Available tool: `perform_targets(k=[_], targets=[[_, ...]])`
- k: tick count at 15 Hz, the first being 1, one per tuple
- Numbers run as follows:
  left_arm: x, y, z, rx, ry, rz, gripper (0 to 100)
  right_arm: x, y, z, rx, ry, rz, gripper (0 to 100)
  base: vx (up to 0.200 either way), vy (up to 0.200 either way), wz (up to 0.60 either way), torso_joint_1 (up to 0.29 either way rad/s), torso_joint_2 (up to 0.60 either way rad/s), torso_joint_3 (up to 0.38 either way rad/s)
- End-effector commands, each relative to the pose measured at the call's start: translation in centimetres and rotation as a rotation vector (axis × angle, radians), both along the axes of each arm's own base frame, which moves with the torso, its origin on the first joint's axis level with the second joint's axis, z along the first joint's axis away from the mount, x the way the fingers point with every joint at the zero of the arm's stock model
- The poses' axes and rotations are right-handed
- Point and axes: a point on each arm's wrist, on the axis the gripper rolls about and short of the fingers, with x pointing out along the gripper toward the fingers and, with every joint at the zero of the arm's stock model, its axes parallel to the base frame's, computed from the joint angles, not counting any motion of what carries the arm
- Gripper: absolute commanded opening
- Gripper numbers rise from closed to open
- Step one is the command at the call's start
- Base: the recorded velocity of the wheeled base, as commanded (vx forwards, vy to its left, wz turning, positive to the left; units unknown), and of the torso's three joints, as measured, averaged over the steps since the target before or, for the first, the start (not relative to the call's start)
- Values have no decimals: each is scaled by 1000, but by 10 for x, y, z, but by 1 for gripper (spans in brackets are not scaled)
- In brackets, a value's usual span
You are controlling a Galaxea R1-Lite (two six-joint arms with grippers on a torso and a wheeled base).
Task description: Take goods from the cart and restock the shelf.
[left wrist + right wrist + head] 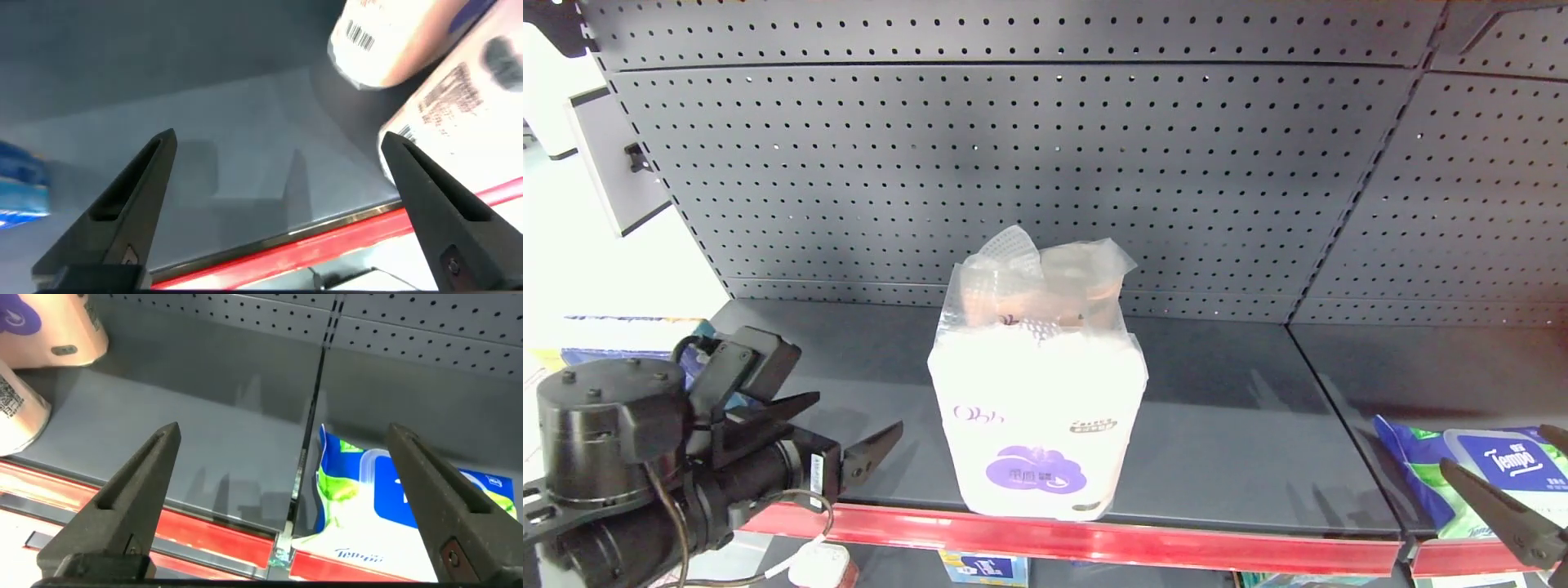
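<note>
A white pack (pixel 1037 408) of paper rolls, wrapped in clear film, is seen standing upright on the grey shelf (pixel 1241 425), close to its front edge and the red strip (pixel 1094 535), and well forward of the pegboard (pixel 1013 163) behind. The left gripper (pixel 858 412) is held at the shelf's front edge, just beside the pack on the robot's left, with its fingers spread wide and nothing between them. No contact with the pack is made: in the head view a narrow gap is left between the nearer fingertip and the pack's side. In the left wrist view the pack (pixel 458 90) is found beyond one finger, outside the span of the left gripper (pixel 274 155), and bare shelf is seen between the fingers. The right gripper (pixel 1494 447) is likewise held spread and unloaded, in the next bay on the robot's right, above a blue and green pack of wipes (pixel 1470 465) lying flat there. In the right wrist view the wipes (pixel 392 498) are seen partly within the span of the right gripper (pixel 284 431), and the pack (pixel 41 343) is well apart from it.
</note>
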Motion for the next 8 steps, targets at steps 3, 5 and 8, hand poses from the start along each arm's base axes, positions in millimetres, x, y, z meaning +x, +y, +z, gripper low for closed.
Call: perform_targets(k=[3,5,8], targets=[[14,-18,-23,43,87,-40,100,0,0,-1,0,4,1,100,0,0,0,0,0,0],[17,-25,-26,47,83,-54,100,0,0,0,0,0,2,100,0,0,0,0,0,0],[20,-27,-32,58,96,-51,100,0,0,0,2,-1,2,100,0,0,0,0,0,0]])
